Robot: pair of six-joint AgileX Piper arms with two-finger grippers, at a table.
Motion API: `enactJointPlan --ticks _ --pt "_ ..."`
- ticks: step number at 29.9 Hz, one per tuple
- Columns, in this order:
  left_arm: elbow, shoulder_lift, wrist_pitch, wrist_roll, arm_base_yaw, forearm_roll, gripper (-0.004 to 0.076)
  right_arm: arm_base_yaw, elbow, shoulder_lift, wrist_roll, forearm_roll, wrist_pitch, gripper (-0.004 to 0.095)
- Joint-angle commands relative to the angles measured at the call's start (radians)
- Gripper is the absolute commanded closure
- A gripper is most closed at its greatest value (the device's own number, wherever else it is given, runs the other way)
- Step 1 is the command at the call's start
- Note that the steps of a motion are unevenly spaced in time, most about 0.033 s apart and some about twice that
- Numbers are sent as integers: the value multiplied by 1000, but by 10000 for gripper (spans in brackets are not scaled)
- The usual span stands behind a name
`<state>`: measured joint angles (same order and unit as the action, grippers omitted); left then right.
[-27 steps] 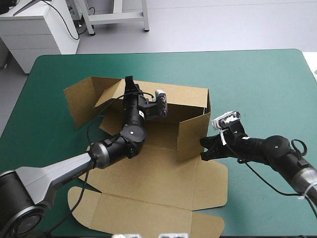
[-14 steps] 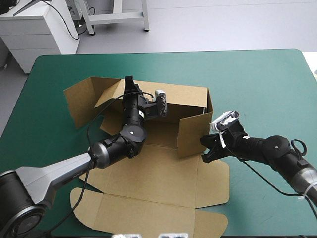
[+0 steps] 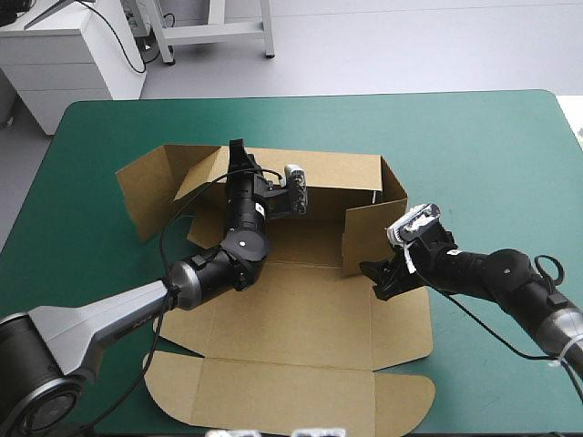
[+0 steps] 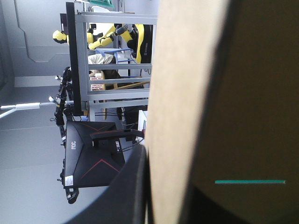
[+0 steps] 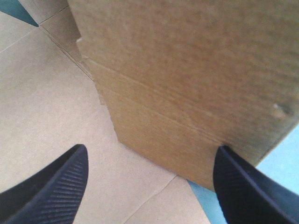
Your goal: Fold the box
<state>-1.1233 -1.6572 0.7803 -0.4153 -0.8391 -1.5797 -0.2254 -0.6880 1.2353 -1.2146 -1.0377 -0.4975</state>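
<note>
The far wall of the box (image 3: 301, 319) is clamped by the left gripper (image 3: 238, 155); the right gripper (image 5: 150, 149) is spread open at a raised flap (image 3: 369, 238).

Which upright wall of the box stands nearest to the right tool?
The short wall on the box's right side, directly ahead of the open right tool; the long far wall is farther off.

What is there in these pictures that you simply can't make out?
Left wrist view: the box, seen edge-on, hides one side of the left gripper.
Right wrist view: the raised side wall blocks whatever lies behind it.
High view: the left arm covers part of the box's floor; whether the right gripper touches the wall is too small to tell.
</note>
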Motion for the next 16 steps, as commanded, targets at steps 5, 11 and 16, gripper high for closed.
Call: enactJointPlan --ticks 5,11,16 --pt "-27 38 2 -27 -8 -19 732 0 -22 -27 173 161 71 203" --pt "-27 38 1 -27 -8 -19 732 0 -22 -27 231 188 49 307" --pt "-27 38 1 -27 -8 -19 732 0 -22 -27 243 148 -4 921"
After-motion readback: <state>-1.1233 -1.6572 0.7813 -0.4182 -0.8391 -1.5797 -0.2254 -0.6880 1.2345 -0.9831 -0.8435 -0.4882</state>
